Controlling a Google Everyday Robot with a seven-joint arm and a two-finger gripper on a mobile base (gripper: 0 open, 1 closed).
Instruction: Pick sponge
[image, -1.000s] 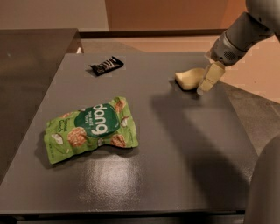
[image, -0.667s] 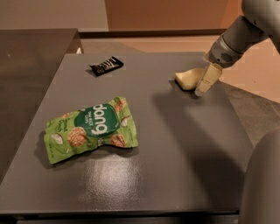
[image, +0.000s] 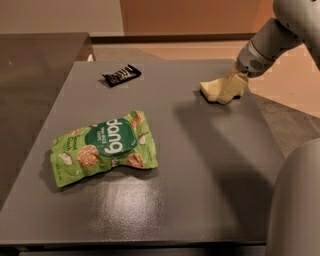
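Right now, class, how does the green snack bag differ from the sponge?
The green snack bag is larger, flat and printed; the sponge is a small, plain cream block. The bag lies front left, untouched; the sponge sits far right with the gripper at it. Both rest on the grey table.
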